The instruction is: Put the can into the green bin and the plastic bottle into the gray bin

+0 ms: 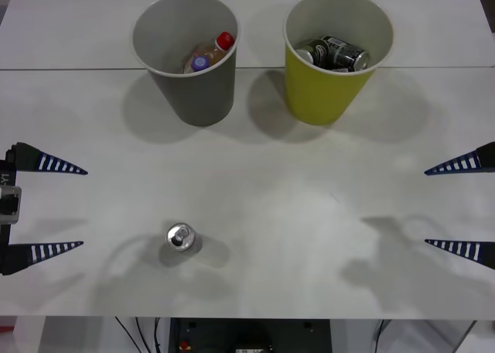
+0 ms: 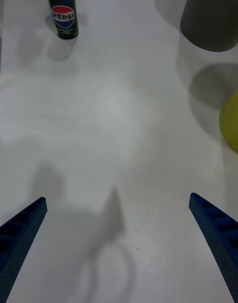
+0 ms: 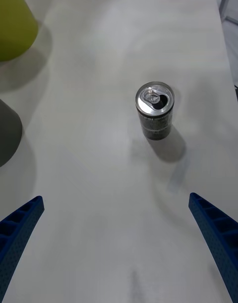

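The can stands upright on the counter at about 7 o'clock, nearer the left pincer, whose fingers are apart; right pincer waits spread at 3 o'clock

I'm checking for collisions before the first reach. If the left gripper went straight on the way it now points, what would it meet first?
Probably the can: it stands upright on the table ahead of the open left gripper, slightly off-centre between the fingers, with bare table between. Depth is hard to judge.
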Motion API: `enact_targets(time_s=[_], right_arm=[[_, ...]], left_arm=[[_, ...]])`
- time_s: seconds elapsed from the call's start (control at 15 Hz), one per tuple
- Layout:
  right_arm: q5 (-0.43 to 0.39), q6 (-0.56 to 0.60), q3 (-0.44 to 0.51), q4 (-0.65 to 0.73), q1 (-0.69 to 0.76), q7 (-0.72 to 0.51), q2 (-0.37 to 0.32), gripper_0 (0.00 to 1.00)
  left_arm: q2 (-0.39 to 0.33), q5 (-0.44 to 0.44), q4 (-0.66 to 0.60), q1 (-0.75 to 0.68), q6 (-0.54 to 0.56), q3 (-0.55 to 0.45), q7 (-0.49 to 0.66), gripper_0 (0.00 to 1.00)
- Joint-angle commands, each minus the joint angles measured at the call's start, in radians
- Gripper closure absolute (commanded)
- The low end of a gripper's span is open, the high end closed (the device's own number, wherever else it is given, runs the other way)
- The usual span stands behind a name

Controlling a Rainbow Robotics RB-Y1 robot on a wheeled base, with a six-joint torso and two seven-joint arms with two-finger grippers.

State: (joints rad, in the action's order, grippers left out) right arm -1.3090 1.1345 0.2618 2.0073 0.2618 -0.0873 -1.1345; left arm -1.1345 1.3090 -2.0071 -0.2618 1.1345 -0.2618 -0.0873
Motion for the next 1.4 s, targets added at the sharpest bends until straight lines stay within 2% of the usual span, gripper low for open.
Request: enact_targets(time_s=[0.07,0.47,0.8,1.4], right_arm=[[0.0,0.0,0.0,0.0,0.0,0.0,0.0,0.0],[0.0,0.0,0.0,0.0,0.0,0.0,0.0,0.0],[0.0,0.0,0.0,0.0,0.0,0.0,0.0,0.0],[0.0,0.0,0.0,0.0,0.0,0.0,0.0,0.0]], left_arm=[[0.0,0.0,0.0,0.0,0.0,0.0,0.0,0.0],[0.013,0.001,0.033,0.006,0.024,0.033,0.007,0.0],[0.041,-0.076,0.153,0.073,0.025,0.133,-0.011,0.0],[0.157,-0.18,0.381,0.171,0.031,0.277,-0.262,0.0]])
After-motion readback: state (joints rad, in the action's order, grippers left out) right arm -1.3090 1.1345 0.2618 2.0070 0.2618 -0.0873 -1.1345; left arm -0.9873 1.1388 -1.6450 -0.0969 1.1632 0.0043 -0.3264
